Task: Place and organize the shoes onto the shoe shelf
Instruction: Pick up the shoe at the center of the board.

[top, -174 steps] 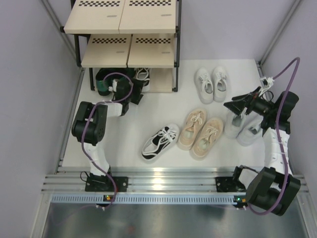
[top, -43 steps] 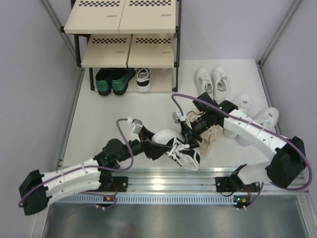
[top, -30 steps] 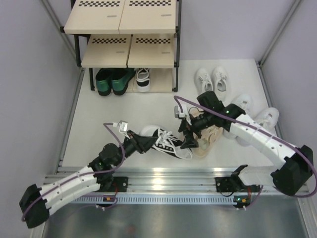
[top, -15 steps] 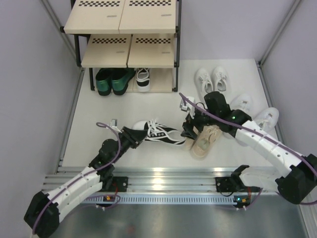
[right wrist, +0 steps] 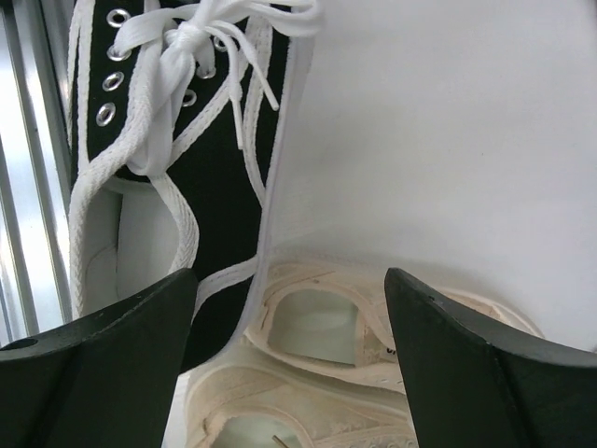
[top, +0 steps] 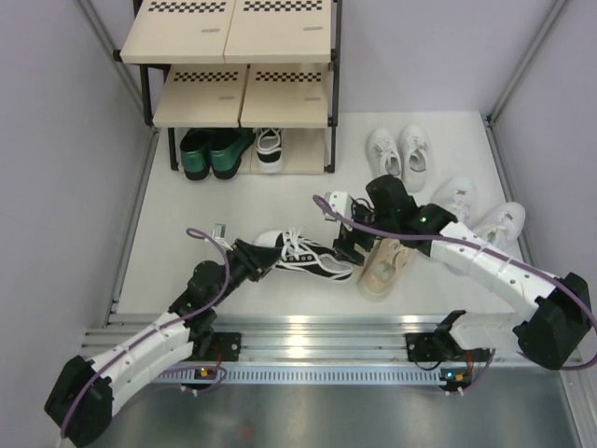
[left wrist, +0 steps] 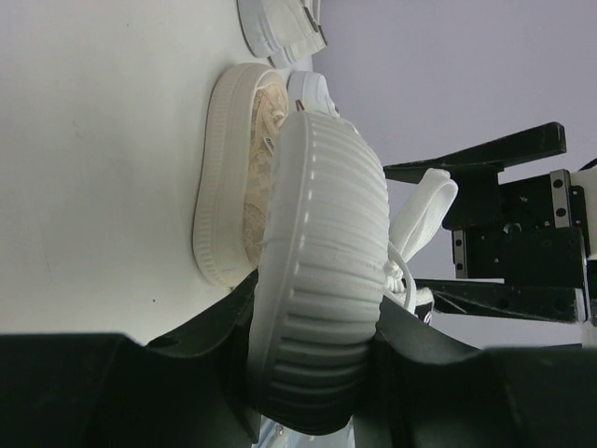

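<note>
Left hand [top: 254, 258] is clamped on the toe of 1 black-and-white sneaker [top: 310, 259] held above the bench [top: 187, 205], just beside the beige sneakers [top: 384, 266]; right hand [top: 352, 245] hangs wide open, empty, over its heel.

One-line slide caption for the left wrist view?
Left gripper clamped on the ribbed white toe of a black-and-white sneaker, a beige sneaker lying just beyond.

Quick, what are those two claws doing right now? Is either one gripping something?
Left gripper: closed on the toe of the black-and-white sneaker.
Right gripper: open, holding nothing, over the beige sneakers.
</note>
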Controlling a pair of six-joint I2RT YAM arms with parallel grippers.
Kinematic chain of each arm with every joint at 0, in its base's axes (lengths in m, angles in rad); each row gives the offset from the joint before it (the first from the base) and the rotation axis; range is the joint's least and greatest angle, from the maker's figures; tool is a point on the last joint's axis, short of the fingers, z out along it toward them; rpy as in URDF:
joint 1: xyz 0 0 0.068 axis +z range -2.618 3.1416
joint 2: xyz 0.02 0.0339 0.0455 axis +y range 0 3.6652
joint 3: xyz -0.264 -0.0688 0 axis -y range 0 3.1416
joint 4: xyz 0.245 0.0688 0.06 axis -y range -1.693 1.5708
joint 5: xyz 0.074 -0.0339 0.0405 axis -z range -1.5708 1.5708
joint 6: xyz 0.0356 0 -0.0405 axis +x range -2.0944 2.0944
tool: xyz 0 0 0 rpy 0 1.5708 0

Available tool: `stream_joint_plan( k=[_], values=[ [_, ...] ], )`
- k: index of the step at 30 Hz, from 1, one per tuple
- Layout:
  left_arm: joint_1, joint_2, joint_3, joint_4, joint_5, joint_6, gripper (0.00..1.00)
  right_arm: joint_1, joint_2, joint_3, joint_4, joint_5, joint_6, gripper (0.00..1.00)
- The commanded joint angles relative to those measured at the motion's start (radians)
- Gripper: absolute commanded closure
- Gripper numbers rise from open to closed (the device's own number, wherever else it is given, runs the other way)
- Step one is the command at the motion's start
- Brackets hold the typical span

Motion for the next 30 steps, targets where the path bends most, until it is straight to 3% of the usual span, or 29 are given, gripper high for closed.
stream_joint_plan(
  k=[1,8,16,23,30],
  values=[
    [0.008,0.0,-0.012,0.198,0.004,-0.044,1.0,0.063,0.008,0.015,-0.024,0.036,-0.079,0.18],
    [0.014,0.003,0.014,0.148,0.015,-0.011,1.0,0.086,0.011,0.099,-0.075,0.089,-0.075,0.21],
    [0.031,0.023,0.072,0.08,0.052,0.071,1.0,0.086,-0.02,0.142,-0.153,-0.031,-0.076,0.18],
    [0.044,0.077,0.1,0.144,0.083,0.066,1.0,0.091,0.048,0.101,-0.113,-0.005,-0.037,0.19],
    [0.044,0.121,0.074,0.269,0.093,0.011,1.0,0.109,0.098,0.086,-0.043,0.142,-0.009,0.26]
  ],
)
